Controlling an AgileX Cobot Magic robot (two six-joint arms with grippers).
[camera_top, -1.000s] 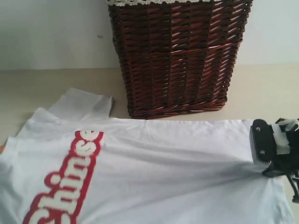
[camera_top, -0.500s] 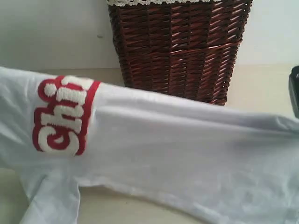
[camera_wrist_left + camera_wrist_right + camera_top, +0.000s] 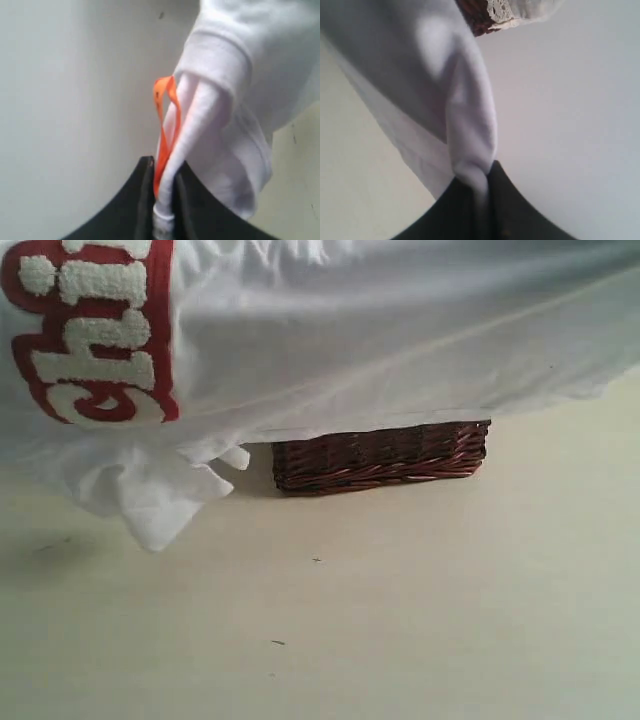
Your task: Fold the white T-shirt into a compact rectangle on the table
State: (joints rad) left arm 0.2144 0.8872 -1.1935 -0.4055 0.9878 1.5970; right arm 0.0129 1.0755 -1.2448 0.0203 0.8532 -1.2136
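Because both arms hold it taut above the table (image 3: pixel 420 630), the white T-shirt (image 3: pixel 350 330) hangs clear of the surface, one sleeve (image 3: pixel 160 505) drooping, probably so it can be laid flat for folding. Behind it, towards the tabletop's far edge, stands the wicker basket (image 3: pixel 380 455). The left gripper (image 3: pixel 164 175) is pinched tight on the collar beside the orange tag (image 3: pixel 162 97). The right gripper (image 3: pixel 481 185) is clamped on a bunched edge, seemingly the hem.

shirt (image 3: pixel 400 330): white, plain apart from lettering at 10 o'clock in the exterior view.
letters (image 3: pixel 90 335): fluffy white fill, thick red outline.
tag (image 3: pixel 161 150): orange.
basket (image 3: pixel 380 455): dark reddish-brown weave; lace trim (image 3: pixel 497 11) white.
table (image 3: pixel 420 620): pale beige-cream, a few tiny dark specks toward 6 o'clock.
left gripper (image 3: pixel 162 170), right gripper (image 3: pixel 480 185): black.
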